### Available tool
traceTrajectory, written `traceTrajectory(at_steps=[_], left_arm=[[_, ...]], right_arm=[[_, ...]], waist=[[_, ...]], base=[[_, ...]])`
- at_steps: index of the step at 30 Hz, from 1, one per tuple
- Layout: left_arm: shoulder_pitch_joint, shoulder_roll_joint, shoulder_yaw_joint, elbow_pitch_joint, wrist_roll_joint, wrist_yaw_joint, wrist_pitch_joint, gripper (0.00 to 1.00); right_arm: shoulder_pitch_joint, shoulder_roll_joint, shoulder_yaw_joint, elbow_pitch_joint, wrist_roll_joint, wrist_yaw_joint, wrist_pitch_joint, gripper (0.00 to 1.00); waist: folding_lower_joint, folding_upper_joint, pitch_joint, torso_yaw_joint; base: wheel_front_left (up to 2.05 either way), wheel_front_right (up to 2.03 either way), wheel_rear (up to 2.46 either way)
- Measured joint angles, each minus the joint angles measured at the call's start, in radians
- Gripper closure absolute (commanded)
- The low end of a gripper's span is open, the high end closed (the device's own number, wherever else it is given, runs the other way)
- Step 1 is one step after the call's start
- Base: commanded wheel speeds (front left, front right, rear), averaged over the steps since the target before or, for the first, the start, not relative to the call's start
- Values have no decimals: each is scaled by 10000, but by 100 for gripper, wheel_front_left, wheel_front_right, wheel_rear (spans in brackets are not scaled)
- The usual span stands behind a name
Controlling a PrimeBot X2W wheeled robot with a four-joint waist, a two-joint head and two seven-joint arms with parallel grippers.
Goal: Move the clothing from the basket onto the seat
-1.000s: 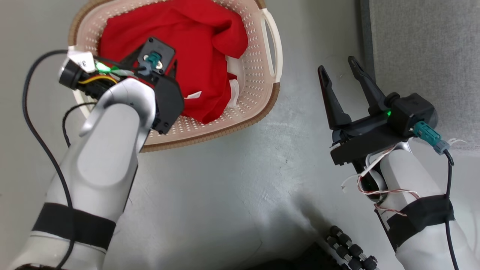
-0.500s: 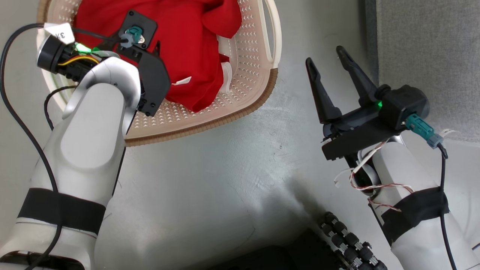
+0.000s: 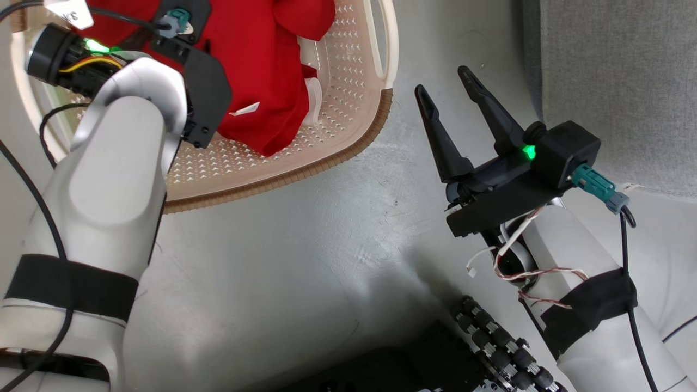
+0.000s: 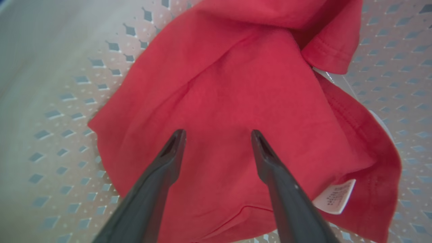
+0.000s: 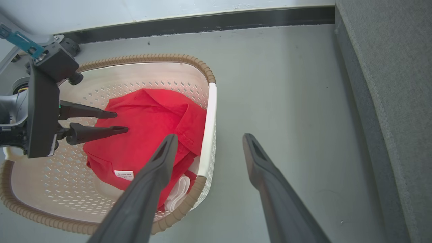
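My L gripper (image 4: 217, 132): jaws spread wide, nothing btwn them. Both fingers point down into the basket (image 5: 145, 58), tips over the middle of the clothing (image 4: 236, 101). Can't tell whether they touch the fabric.

The clothing is a bright red crumpled heap and all of it is inside the basket. One fold is turned over at the far side in L wrist view. A small white label (image 4: 334, 197) is sewn near the hem, just beside my R-hand finger in that view. In R wrist view a bit of white cuff (image 5: 177, 192) pokes out under the red, against the basket wall by the white handle (image 5: 211, 125).

The basket is cream w/ perforated sides and a brown woven-look rim, and it sits on the grey floor (image 3: 305, 261).

My R gripper (image 3: 441, 80): jaws also released, wide apart, empty. It hangs over bare floor btwn the basket and the seat (image 3: 615, 81), fingers pointing fwd. It's apart from both, fingertips nearer the basket in head view.

The seat is grey fabric along my R side, w/ no clothing on the part I can see. A dark baseboard (image 5: 202, 22) runs along the wall beyond the basket.
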Motion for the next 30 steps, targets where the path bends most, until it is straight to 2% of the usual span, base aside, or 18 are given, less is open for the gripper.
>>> traceTrajectory(at_steps=[28,30], left_arm=[[-616,604,-73,479,255,2,316,0],[-686,612,-98,537,255,0,316,34]], right_arm=[[52,38,543,-217,598,-251,0,0],[56,40,533,-219,642,-251,0,0]], waist=[[-1,-1,905,-777],[-1,-1,920,-803]], base=[[0,0,0],[0,0,0]])
